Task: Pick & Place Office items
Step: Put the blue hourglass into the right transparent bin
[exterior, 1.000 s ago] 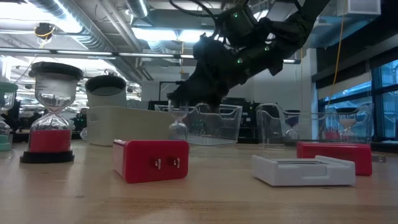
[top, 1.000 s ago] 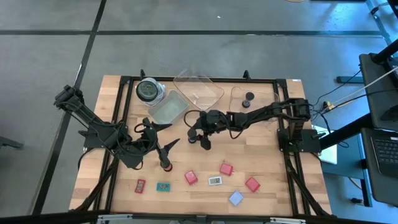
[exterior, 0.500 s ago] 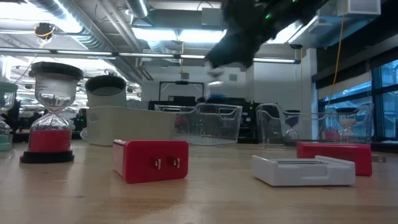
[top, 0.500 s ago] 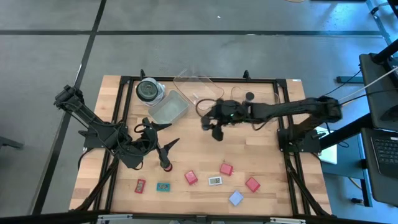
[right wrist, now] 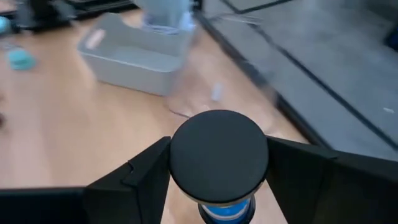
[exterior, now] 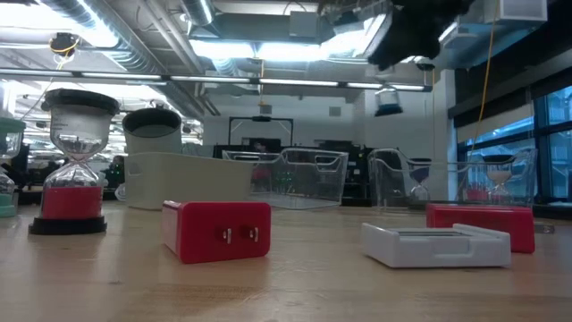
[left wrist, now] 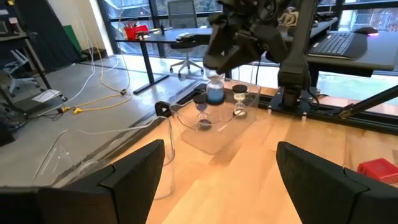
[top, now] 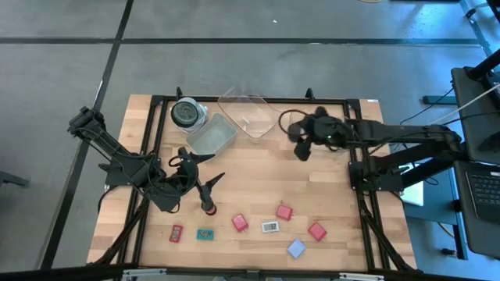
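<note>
R gripper (right wrist: 217,186) clamping blue hourglass (right wrist: 219,163), base hidden

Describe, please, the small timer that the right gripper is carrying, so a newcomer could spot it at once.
Look to the far right part of the wooden table, where the right gripper hangs beside a clear tray. Between its fingers is a small sand timer. Alone among the timers, it is off the table and holds blue sand.
</note>
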### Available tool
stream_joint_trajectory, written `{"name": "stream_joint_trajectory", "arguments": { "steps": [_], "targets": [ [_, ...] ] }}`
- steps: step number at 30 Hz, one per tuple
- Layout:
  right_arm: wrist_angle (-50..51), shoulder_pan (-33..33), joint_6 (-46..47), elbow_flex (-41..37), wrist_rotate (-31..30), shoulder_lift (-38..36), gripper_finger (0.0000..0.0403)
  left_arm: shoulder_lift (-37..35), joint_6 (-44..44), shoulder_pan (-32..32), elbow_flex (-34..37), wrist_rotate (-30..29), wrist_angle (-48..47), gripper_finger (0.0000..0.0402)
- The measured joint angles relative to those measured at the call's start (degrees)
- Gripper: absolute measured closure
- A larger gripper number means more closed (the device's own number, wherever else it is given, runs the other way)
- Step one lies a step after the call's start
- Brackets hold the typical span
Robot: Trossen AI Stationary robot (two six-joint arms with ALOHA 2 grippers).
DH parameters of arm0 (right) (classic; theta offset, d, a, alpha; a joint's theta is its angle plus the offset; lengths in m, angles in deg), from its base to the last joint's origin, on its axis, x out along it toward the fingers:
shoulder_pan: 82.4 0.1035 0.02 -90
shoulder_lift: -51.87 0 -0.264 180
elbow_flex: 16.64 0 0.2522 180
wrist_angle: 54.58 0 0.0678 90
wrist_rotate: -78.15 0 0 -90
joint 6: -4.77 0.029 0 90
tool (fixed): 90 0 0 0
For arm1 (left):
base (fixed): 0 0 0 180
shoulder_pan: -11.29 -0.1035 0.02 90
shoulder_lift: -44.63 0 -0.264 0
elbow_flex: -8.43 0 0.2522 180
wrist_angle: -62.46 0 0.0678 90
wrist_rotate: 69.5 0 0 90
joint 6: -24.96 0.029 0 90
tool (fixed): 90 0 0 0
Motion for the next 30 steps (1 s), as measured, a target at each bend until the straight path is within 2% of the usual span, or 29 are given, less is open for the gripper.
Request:
{"name": "stream_joint_trajectory", "arguments": {
  "steps": [5,10,14,18,21,30],
  "targets": [
    [2.6,-0.56,1.02,-1.86,-3.07,-1.91,0.0176,0.0,0.0,-1.38,0.0,-0.13,-0.02,0.0093],
    [0.63,-4.55,2.28,-8.92,-4.34,-3.75,0.0177,0.0,-0.02,-2.47,0.0,1.06,-0.07,0.0093],
    [-9.7,-8.79,2.28,-16.83,-3.91,-5.59,0.0177,0.0,-0.11,-2.51,0.0,1.38,-0.04,0.0093],
    [-22.36,-13.46,2.36,-24.26,1.71,-6.0,0.0177,0.0,-1.08,-2.51,0.0,1.38,-0.02,0.0093],
    [-30.58,-16.26,3.38,-29.17,3.6,-6.02,0.0176,0.0,-1.61,-2.51,0.0,1.4,-0.02,0.0093],
    [-43.01,-19.54,9.62,-38.39,4.7,-5.62,0.0176,0.0,-1.64,-2.51,0.0,1.07,-0.01,0.0093]
  ]
}}
